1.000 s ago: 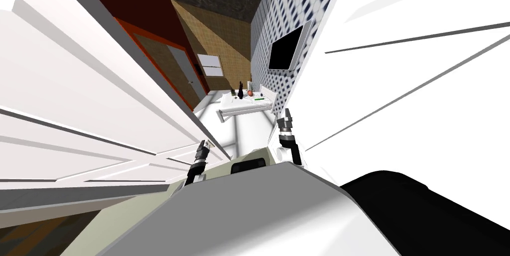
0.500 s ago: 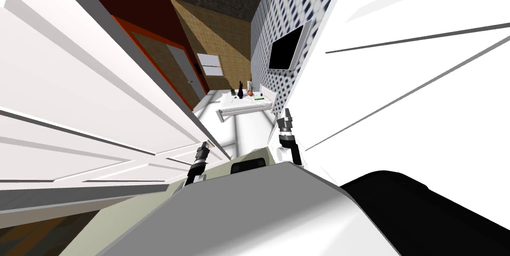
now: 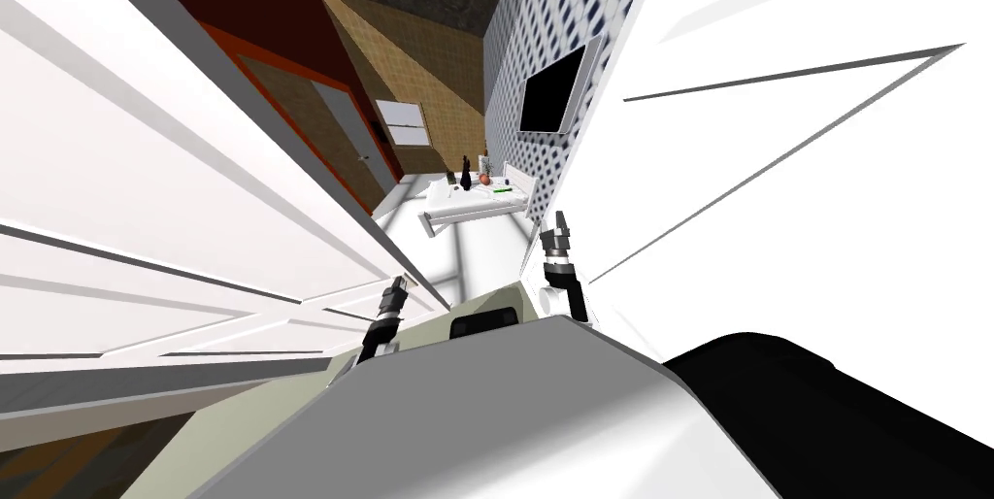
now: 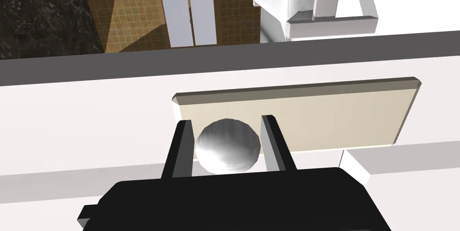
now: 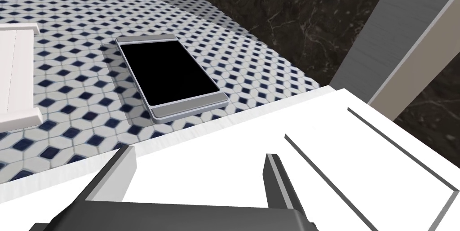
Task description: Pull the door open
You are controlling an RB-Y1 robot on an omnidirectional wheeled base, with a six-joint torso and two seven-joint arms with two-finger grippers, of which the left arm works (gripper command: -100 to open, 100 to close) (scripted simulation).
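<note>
A: Left claw (image 4: 226, 121)?
B: Clamped on grey round knob (image 4: 227, 145) on beige plate (image 4: 337, 116) of white door (image 3: 146, 231), at left.
A: Right claw (image 5: 197, 156)?
B: Spread wide, close over white panelled surface (image 5: 215, 174).

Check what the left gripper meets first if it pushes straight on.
The left gripper has its jaws shut on the round knob; straight on, the beige plate behind it on the white door probably comes first.

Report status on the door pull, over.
Left gripper shut on the round knob, fingers pressing its sides. Right gripper open, holding nothing. White door looks ajar. Nothing seen blocking the knob.
</note>
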